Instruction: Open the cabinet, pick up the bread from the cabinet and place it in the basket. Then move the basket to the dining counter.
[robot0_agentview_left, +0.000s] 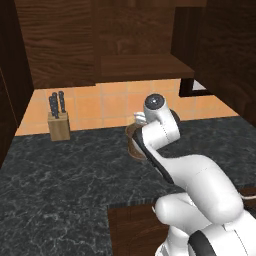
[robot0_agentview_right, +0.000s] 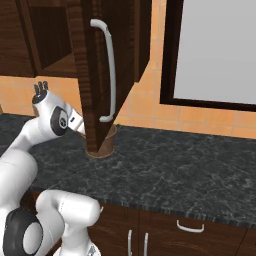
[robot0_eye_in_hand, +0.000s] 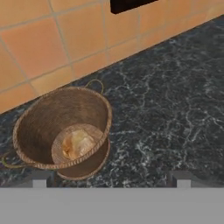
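The round brown basket (robot0_eye_in_hand: 48, 114) stands on the black marble worktop (robot0_eye_in_hand: 175, 109) near the tiled wall, and the small brown bread (robot0_eye_in_hand: 78, 143) lies on its bottom. My gripper (robot0_eye_in_hand: 110, 179) hovers above and in front of the basket, open wide with nothing between its fingertips (robot0_eye_in_hand: 39, 179). From the left base, the basket (robot0_agentview_left: 132, 139) peeks out behind my wrist. The cabinet (robot0_agentview_left: 145, 67) above is open and its dark shelf is bare. Its door (robot0_agentview_right: 90, 75) with the silver handle (robot0_agentview_right: 110, 70) swings out in front of the basket (robot0_agentview_right: 111, 142). The dining counter is out of view.
A wooden knife block (robot0_agentview_left: 58, 122) with black handles stands at the wall to the left. A dark-framed window (robot0_agentview_right: 215, 50) is on the right. Low drawers (robot0_agentview_right: 190, 227) run under the worktop. The open door hangs close beside my wrist.
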